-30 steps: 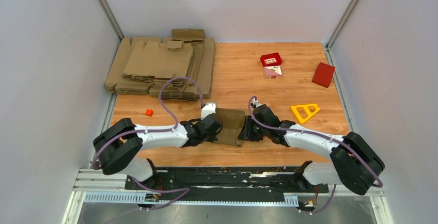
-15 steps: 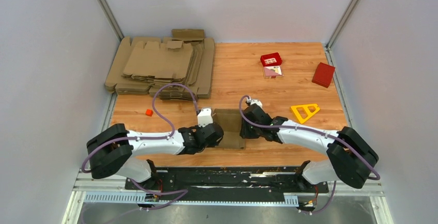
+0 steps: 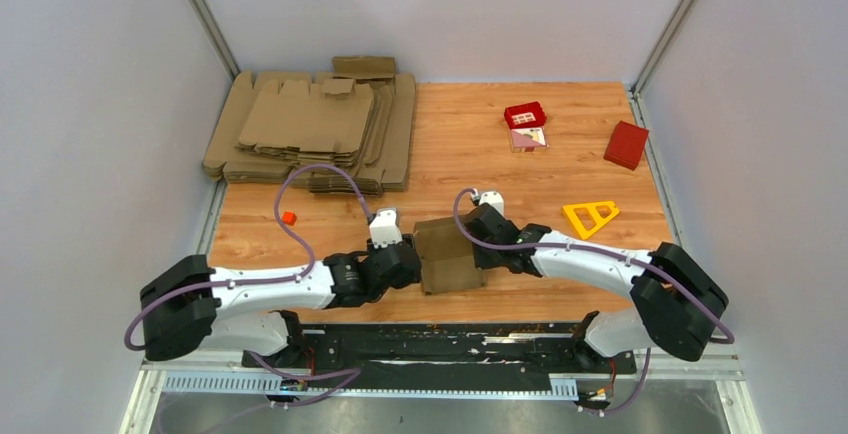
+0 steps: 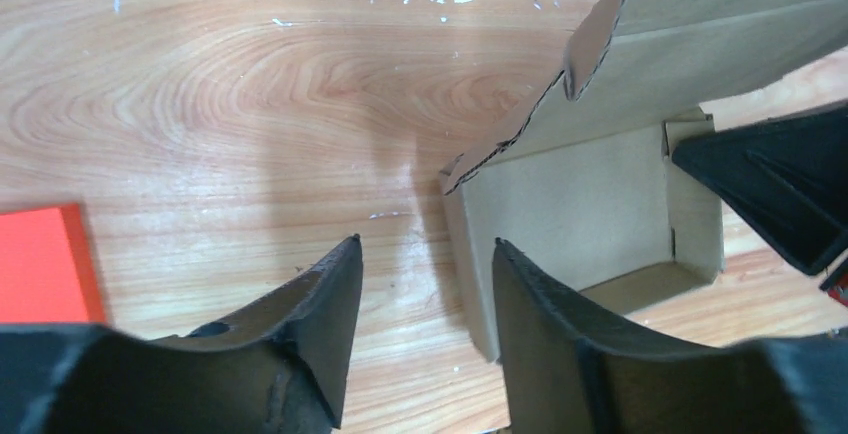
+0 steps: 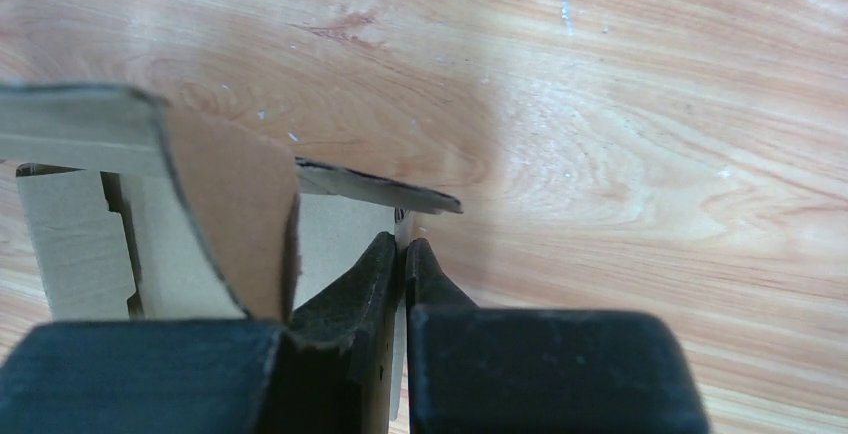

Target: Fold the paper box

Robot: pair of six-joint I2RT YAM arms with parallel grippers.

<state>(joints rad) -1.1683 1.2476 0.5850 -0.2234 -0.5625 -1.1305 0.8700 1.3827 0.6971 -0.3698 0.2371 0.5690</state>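
Note:
The paper box (image 3: 448, 254) is a small brown carton, partly folded, standing on the wood table between my two grippers. In the left wrist view its open inside (image 4: 590, 204) shows with a flap (image 4: 700, 34) raised over it. My left gripper (image 4: 425, 245) is open at the box's left side; the box's left wall edge (image 4: 468, 264) stands just inside the right finger, held by nothing. My right gripper (image 5: 405, 246) is shut on a thin side wall of the box (image 5: 340, 224), and a curled flap (image 5: 220, 204) rises to its left.
A pile of flat cardboard blanks (image 3: 315, 134) fills the back left. A small orange block (image 3: 288, 218) lies beyond my left arm. A red box (image 3: 626, 144), a red tray (image 3: 525, 114) and a yellow triangle (image 3: 590, 216) sit to the right.
My left gripper has opened and let go of the box, and that arm has drawn back leftward. My right gripper has closed on the box's wall. A flap is raised over the box's top.

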